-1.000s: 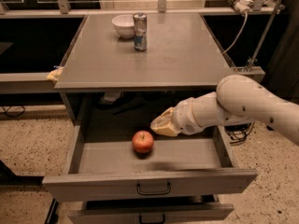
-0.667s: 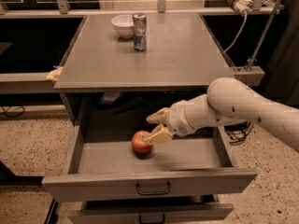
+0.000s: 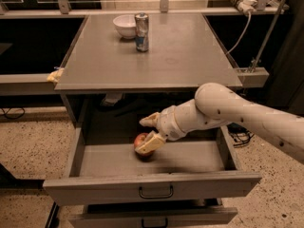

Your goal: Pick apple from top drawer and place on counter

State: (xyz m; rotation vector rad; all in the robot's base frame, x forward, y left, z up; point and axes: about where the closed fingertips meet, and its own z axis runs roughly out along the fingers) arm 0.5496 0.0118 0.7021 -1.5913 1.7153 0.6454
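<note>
The apple (image 3: 140, 140), small and red, lies on the floor of the open top drawer (image 3: 152, 186), left of its middle. My gripper (image 3: 147, 132) has reached into the drawer from the right and is open. One tan finger (image 3: 150, 120) is behind the apple and the other (image 3: 152, 142) lies across its front right side, so the apple sits between them. The counter (image 3: 185, 56) is the grey cabinet top above the drawer. My white arm (image 3: 228, 110) crosses under the counter's front right corner.
A white bowl (image 3: 124, 25) and a metal can (image 3: 141, 32) stand at the counter's back left. The lower drawer (image 3: 154, 217) sits just below, slightly out. A white cable (image 3: 240, 30) hangs along the counter's right side. A yellow scrap (image 3: 54, 76) lies at its left edge.
My gripper has moved left and down inside the drawer, from right of the apple to straddling it. The apple has stayed in place.
</note>
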